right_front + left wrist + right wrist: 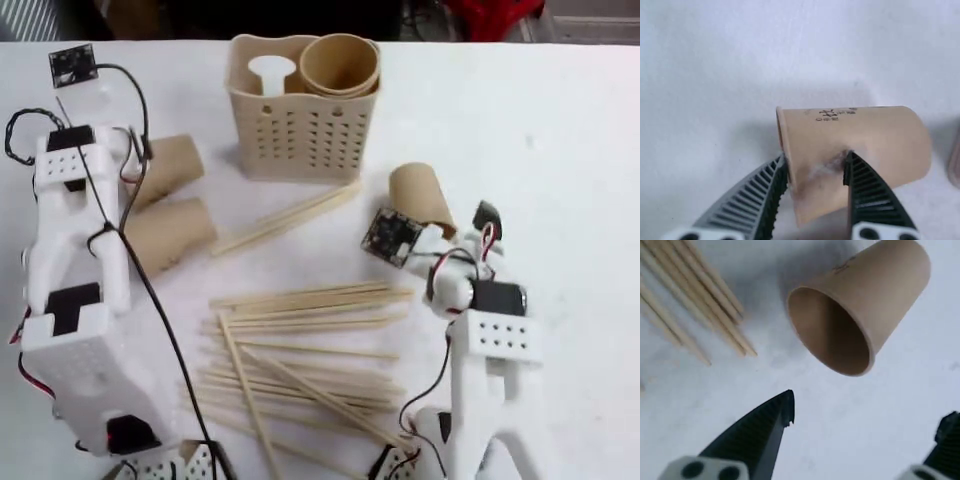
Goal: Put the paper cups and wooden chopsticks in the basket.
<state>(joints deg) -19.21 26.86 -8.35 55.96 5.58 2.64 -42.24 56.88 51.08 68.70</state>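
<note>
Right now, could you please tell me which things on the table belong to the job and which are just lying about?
Job: basket; cups inside it; cup in the left gripper; cup beside it; cup before the right gripper; chopsticks.
Not the job: small circuit board and black cable, seemingly rig parts rather than clutter.
</note>
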